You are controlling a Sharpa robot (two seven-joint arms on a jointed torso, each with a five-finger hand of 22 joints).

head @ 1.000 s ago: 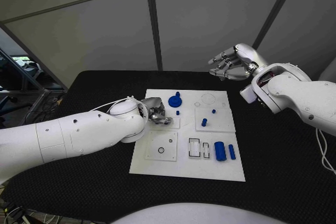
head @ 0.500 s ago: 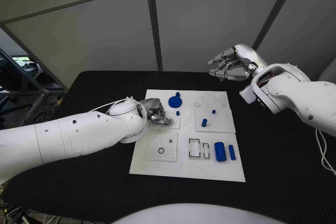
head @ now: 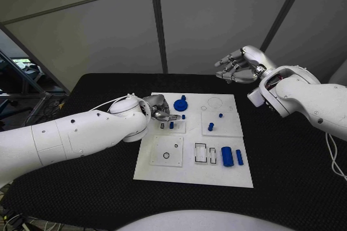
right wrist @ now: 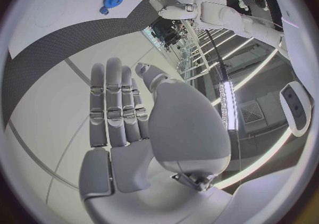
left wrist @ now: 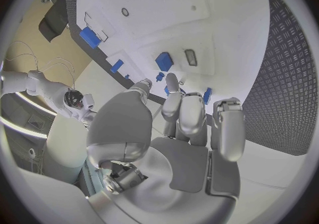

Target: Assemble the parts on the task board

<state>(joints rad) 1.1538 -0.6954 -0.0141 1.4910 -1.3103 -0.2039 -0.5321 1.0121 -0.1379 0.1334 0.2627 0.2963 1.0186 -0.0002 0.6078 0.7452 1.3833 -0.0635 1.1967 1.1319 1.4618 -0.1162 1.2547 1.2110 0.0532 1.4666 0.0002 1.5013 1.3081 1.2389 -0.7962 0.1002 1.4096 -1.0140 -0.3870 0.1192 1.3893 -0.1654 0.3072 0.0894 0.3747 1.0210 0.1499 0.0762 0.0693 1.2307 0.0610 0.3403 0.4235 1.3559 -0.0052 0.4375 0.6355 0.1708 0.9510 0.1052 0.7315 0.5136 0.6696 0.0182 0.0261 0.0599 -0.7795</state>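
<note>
Head view, left hand [head: 163, 115] low over the task board [head: 195, 176] near small blue pegs [head: 173, 125], possibly empty, grip unclear, right hand [head: 238, 64] raised far right, fingers spread, empty.

The task board [head: 194, 173] lies in the middle of the black surface [head: 87, 191]. The left hand [head: 160, 116] rests over its upper left part, just beside a small blue peg [head: 172, 125] and near the blue gear [head: 181, 104]. The right hand [head: 238, 64] hangs above the surface's far edge, holding nothing, fingers apart. Two blue cylinders [head: 231, 156] lie side by side near the board's right edge.
</note>
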